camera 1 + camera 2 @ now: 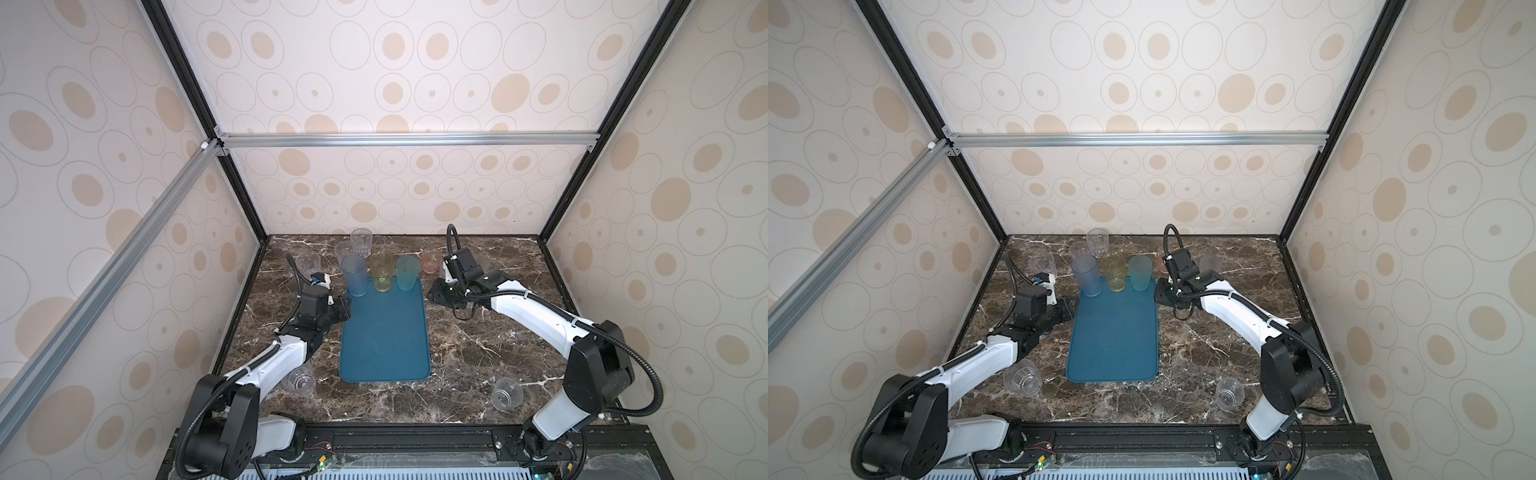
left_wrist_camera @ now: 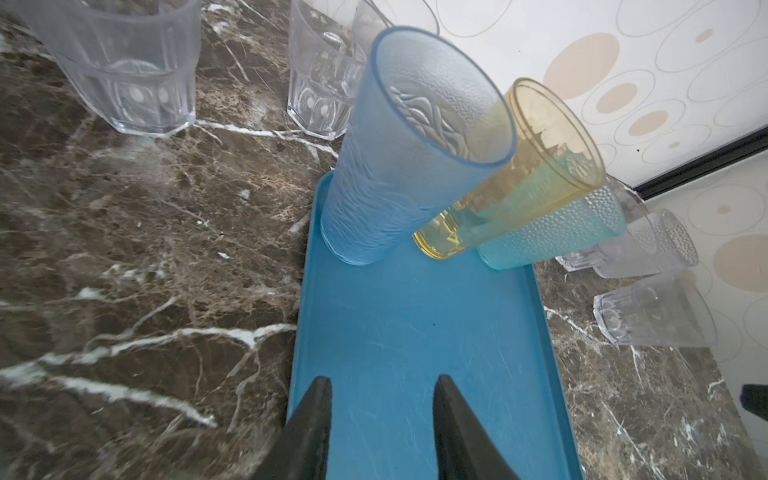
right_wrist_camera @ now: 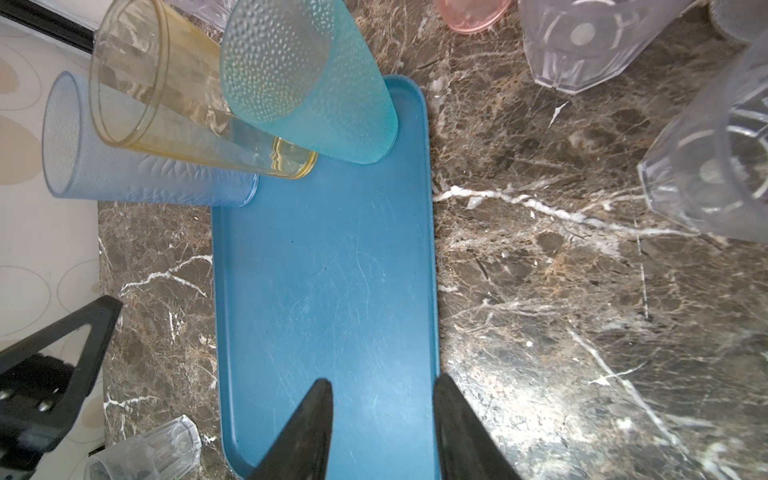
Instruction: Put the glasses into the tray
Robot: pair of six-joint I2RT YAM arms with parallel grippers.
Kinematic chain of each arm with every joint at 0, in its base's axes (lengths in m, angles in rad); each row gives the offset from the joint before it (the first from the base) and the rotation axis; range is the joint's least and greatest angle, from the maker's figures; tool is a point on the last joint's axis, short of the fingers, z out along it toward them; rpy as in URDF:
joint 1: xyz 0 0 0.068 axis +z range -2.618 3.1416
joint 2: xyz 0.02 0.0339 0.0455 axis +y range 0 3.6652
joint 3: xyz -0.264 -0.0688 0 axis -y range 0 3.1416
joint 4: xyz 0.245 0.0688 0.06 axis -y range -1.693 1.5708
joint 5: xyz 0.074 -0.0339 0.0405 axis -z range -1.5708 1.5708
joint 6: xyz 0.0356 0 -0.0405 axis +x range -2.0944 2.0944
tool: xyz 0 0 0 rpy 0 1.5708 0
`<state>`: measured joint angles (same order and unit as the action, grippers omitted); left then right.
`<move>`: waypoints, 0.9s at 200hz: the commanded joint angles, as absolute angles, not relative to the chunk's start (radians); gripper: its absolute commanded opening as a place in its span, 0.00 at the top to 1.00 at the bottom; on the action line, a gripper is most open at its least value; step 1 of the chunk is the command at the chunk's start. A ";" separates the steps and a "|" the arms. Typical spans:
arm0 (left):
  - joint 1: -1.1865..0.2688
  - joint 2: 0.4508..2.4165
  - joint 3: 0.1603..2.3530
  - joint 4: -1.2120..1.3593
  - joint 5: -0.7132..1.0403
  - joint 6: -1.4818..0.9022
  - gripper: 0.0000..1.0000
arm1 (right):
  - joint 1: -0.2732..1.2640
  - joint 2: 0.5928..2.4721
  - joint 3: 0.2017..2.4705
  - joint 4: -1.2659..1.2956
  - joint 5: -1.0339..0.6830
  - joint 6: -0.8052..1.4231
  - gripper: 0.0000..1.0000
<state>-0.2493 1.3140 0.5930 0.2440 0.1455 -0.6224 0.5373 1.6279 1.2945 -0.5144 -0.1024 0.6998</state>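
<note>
The teal-blue tray (image 1: 384, 332) lies in the middle of the marble table. On its far end three glasses stand upright in a row: frosted blue (image 1: 354, 274), yellow (image 1: 381, 272) and teal-green (image 1: 407, 272). In the left wrist view, my left gripper (image 2: 382, 380) hovers open over the tray's (image 2: 395, 332) left rim, short of the blue glass (image 2: 415, 145), with nothing between its fingers. My right gripper (image 3: 382, 382) is open and empty over the tray's (image 3: 324, 270) right rim, well back from the teal-green glass (image 3: 307, 83).
Clear faceted glasses stand behind the tray at the far left (image 1: 360, 243), (image 1: 309, 262). A pink glass (image 1: 431, 262) and more clear ones (image 3: 582, 41), (image 3: 715, 166) are at the far right. Two clear glasses (image 1: 300, 378), (image 1: 506, 394) sit near the front corners.
</note>
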 commanded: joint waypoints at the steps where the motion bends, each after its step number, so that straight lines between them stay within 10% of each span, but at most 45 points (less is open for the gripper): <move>1: -0.239 1.368 0.584 0.407 0.165 -0.676 0.62 | 0.543 1.641 1.286 -0.500 -0.101 0.718 0.57; 180: -0.219 1.701 0.746 0.542 0.187 -0.667 0.66 | 0.542 1.692 1.307 -0.488 -0.106 0.702 0.57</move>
<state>-0.2310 1.6749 0.6971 0.5228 0.1864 -0.6659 0.5373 1.6756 1.2945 -0.4854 -0.1059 0.7021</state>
